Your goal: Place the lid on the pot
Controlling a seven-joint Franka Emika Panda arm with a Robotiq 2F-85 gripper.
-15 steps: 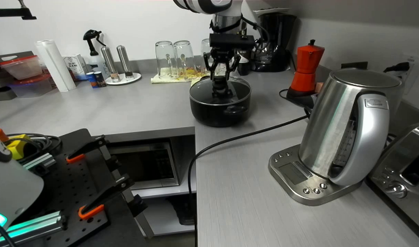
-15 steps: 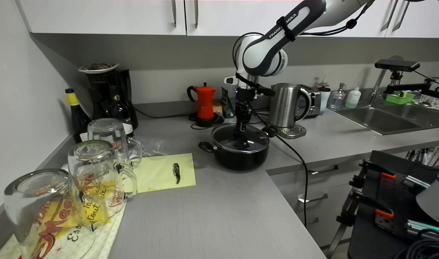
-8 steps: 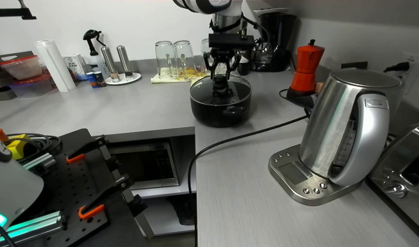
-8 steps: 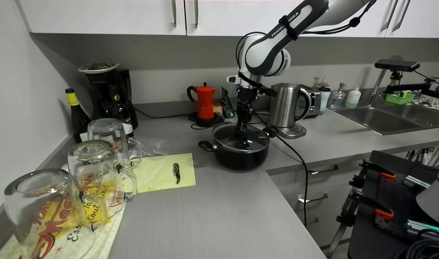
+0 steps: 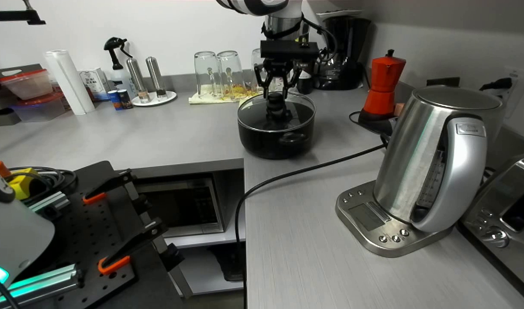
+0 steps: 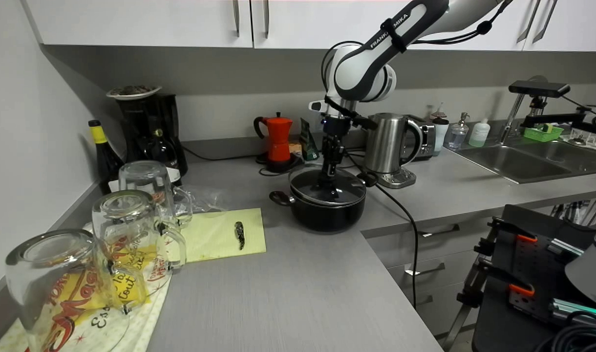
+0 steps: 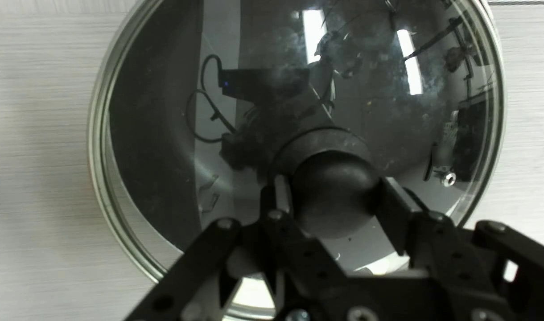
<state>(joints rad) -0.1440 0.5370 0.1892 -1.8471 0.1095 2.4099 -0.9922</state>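
The lid [image 5: 253, 113] is a round clear-glass disc with a metal rim and a dark knob [image 7: 334, 183]. It lies over the black pot [image 5: 266, 145], looking slightly tilted with one edge a little raised, in an exterior view [image 6: 349, 188]. The pot also shows there [image 6: 322, 219], with one side handle to the left. My gripper [image 5: 275, 95] is above the lid's middle, with its fingers on both sides of the knob, touching it, in the wrist view [image 7: 335, 180]. A strip of light counter shows through the glass inside the lid's left rim. The pot is hidden below the lid there.
A steel kettle [image 5: 421, 163] on its base and a red moka pot [image 5: 382, 88] stand nearby. A black cable [image 5: 305, 169] crosses the counter close to the pot. Glass mugs [image 6: 132, 230] stand on a cloth, beside a yellow sheet [image 6: 215, 239]. The counter edge is close to the pot.
My gripper has moved up and across very slightly with the lid's knob between its fingers. One edge of the lid has risen a little above the pot's rim. The pot has not visibly moved.
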